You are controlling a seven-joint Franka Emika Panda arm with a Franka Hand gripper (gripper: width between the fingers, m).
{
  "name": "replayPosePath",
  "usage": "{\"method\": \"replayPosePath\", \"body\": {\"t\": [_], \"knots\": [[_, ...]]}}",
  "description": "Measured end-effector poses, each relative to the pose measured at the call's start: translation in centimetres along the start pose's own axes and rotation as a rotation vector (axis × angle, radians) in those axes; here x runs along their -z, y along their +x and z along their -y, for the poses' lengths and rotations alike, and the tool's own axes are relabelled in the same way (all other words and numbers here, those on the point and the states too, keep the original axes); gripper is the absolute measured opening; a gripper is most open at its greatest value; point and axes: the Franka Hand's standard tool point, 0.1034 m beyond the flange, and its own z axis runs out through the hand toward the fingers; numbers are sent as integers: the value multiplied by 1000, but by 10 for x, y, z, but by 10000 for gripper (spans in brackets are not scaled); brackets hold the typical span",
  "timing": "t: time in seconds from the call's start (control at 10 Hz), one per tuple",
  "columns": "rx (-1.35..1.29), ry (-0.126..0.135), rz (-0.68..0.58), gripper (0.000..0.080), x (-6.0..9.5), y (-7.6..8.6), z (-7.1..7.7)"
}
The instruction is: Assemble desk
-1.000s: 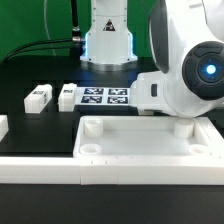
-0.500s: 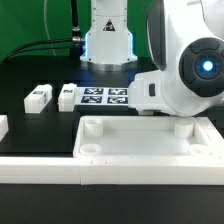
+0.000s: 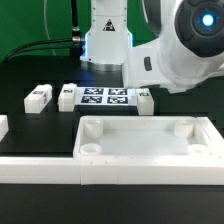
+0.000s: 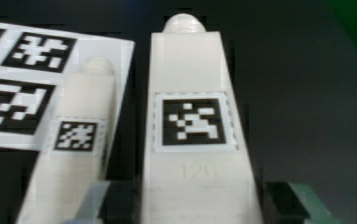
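In the wrist view a white square desk leg (image 4: 196, 120) with a black-and-white tag runs lengthwise between my gripper's (image 4: 205, 205) fingers (image 4: 285, 203). The jaws stand close on both its sides, shut on it. A second, farther leg (image 4: 82, 140) lies beside it by the marker board (image 4: 24, 70). In the exterior view the white tray-like tabletop (image 3: 150, 158) lies at the front, its corner sockets showing. My hand hangs above the marker board's (image 3: 105, 97) right end and hides the fingers. A leg end (image 3: 145, 97) shows just below the hand.
Two more tagged legs (image 3: 38, 97) (image 3: 68, 97) lie on the black table on the exterior view's left of the marker board. A long white rail (image 3: 40, 170) runs along the front, left of the tabletop. The arm's base (image 3: 107, 40) stands behind the marker board.
The hand has risen. The grip has closed on the leg.
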Motion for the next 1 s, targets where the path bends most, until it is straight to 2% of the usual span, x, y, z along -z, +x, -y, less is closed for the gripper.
{"method": "replayPosePath", "body": {"t": [0.2, 0.3, 0.4, 0.6, 0.7, 0.8, 1.0], "knots": [[0, -1, -36, 287, 1, 5, 1], [0, -2, -105, 287, 7, 12, 1], [14, -3, -148, 287, 15, 8, -3], [17, -11, -293, 287, 42, 0, 2], [17, -14, -319, 287, 50, -8, 2], [18, -16, -399, 287, 62, -6, 3], [12, -27, -567, 287, 63, -3, 1]]}}
